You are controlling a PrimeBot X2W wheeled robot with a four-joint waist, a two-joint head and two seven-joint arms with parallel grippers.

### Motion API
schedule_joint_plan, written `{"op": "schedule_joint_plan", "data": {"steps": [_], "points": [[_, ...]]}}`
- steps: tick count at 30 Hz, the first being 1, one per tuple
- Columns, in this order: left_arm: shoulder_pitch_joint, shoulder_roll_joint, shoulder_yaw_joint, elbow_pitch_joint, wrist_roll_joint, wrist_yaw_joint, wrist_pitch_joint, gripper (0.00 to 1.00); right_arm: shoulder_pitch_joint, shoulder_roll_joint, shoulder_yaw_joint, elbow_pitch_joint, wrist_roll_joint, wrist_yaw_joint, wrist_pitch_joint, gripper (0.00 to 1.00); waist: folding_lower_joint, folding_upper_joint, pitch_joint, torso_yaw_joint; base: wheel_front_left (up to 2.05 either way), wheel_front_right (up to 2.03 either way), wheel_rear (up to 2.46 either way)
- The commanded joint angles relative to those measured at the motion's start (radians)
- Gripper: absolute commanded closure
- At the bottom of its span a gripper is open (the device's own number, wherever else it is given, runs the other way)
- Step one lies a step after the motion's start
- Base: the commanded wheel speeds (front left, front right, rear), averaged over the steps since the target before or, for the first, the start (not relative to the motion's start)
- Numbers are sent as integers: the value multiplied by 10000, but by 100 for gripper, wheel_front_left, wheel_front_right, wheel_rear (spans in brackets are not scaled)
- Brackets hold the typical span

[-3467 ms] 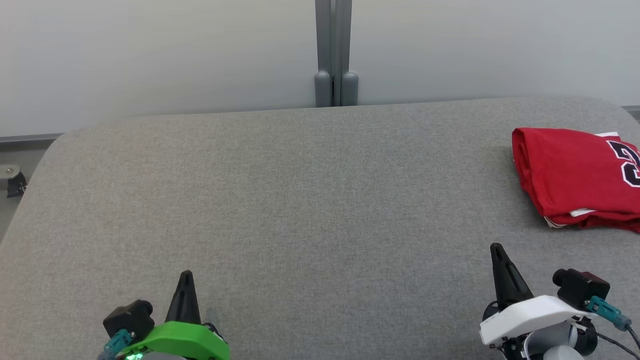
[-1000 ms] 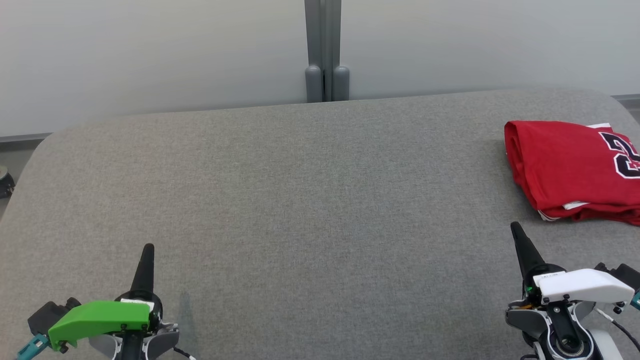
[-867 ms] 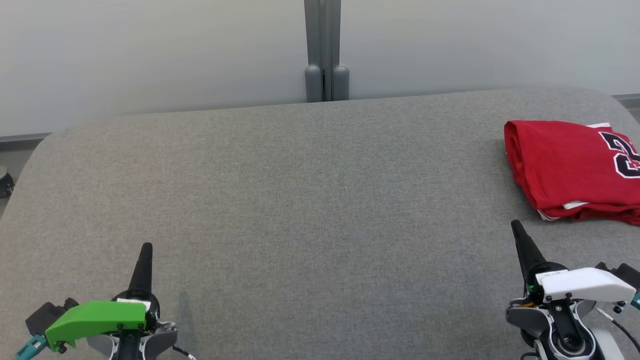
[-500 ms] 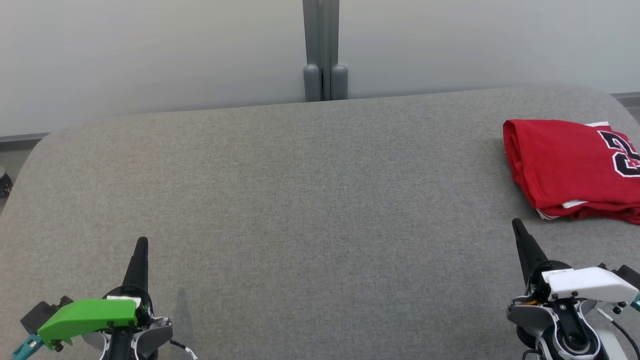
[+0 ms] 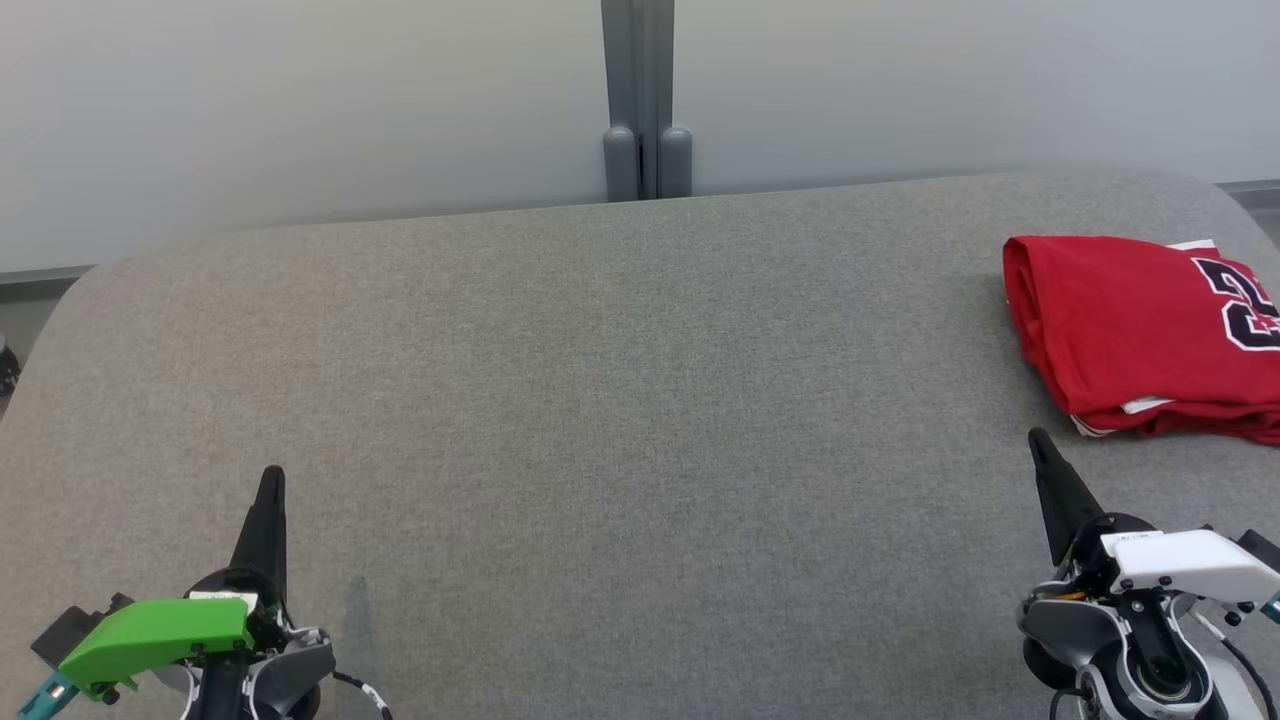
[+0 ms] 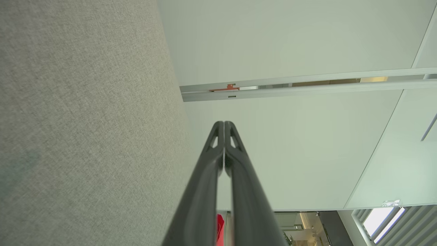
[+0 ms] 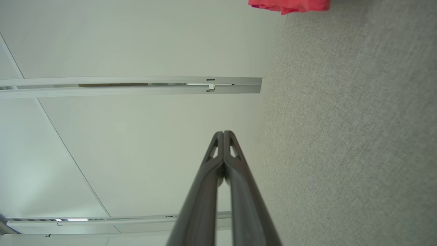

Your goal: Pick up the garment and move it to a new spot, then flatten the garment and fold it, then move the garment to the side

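The folded red jersey (image 5: 1120, 330) lies on the desk (image 5: 640, 400), apart from the left tool (image 5: 271, 478) and right tool (image 5: 1037, 440), both pinched together and empty.

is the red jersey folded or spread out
Folded: the red jersey lies as a compact stack on the right of the grey table, with layered edges showing along its near side and a rounded fold at its left.

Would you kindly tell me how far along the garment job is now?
Done, it seems: the red garment lies folded at the table's right side. In hand: nothing; the left gripper and right gripper are shut, empty, clear of it. Left: apparently nothing.
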Motion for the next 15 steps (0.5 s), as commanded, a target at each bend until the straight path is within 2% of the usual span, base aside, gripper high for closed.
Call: {"op": "schedule_joint_plan", "data": {"steps": [1,15], "points": [[-191,39,87,-50,-193,-58,48,100,-138,-38,-39,-60,183,7,71,100,0,0,3,-4,0,0,0],[-174,40,151,-65,-474,-118,141,100,-130,-32,-80,-57,493,7,148,100,0,0,15,-22,0,0,0]]}}
